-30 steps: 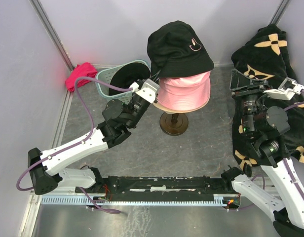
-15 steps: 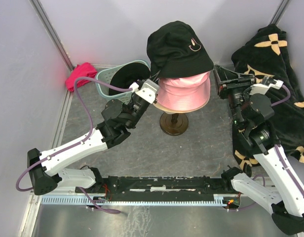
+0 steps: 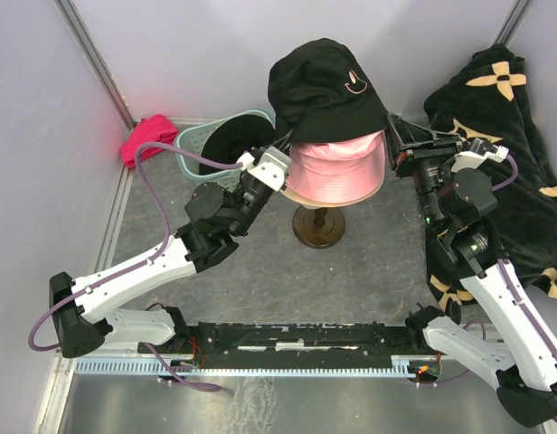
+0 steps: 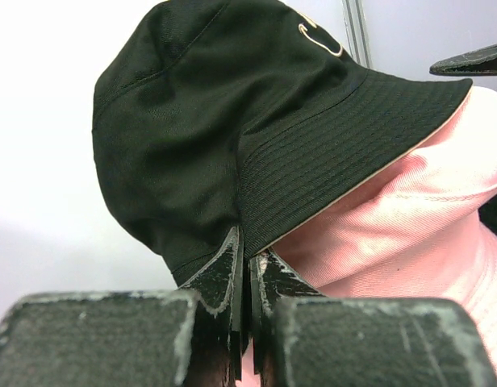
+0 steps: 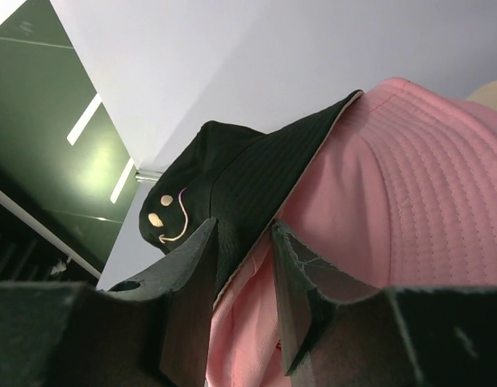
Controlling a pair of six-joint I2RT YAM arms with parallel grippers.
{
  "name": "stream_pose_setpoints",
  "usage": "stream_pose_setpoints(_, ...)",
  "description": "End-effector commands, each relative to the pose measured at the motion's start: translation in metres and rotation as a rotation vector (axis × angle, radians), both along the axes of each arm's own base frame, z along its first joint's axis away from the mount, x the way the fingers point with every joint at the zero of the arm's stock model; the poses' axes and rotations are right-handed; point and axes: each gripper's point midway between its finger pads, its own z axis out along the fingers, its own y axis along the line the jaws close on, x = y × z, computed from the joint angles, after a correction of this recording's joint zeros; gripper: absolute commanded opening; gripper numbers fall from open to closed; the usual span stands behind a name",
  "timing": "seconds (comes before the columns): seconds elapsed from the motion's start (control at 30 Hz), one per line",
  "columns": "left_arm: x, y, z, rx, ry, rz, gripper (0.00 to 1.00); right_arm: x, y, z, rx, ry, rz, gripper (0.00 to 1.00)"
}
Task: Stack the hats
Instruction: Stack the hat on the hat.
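At about ten o'clock from the hat stand point(image 3: 317, 226), a teal basket point(image 3: 190, 137) is seen on the worktop point(image 3: 287, 271). Something dark lies in it, but whether it is a hat cannot be told.

The left gripper point(image 4: 247, 254) is closed tight, and the brim of the black bucket hat point(image 3: 319, 81) is pinched between its tips at the hat's eight o'clock edge. The black hat is perched askew on top of the pink bucket hat point(image 3: 337, 172), which is carried on the stand near the middle of the worktop.

At the stack's three o'clock side the right gripper point(image 5: 243, 234) is held about a third open. Its jaws are set astride the black brim's edge where it overlaps the pink crown, and nothing is gripped yet.

The black hat is judged light, soft and floppy. Its crown is likely to fold under any pull, and the stitched brim looks the firmest part. A hold at two opposite brim points is therefore thought best, so that the hat can be drawn down evenly over the pink one. A one-sided tug is likely to drag it crooked or tip the stand.
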Motion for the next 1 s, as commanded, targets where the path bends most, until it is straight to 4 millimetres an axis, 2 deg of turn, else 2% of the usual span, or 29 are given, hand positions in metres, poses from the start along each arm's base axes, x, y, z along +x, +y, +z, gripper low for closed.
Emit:
stream_pose_setpoints(0.0, -0.007, 0.01, 0.013, -0.004, -0.041, 0.006, 0.03, -0.005, -0.007, 0.018, 0.051, -0.063, -0.01, 0.4)
stream_pose_setpoints(0.6, -0.006, 0.007, 0.011, 0.01, -0.041, 0.002, 0.03, -0.003, -0.015, 0.022, 0.117, -0.103, -0.034, 0.36)
stream_pose_setpoints(0.97, -0.006, 0.003, 0.008, 0.028, -0.044, -0.008, 0.03, 0.007, -0.007, 0.024, 0.172, -0.119, 0.002, 0.35)
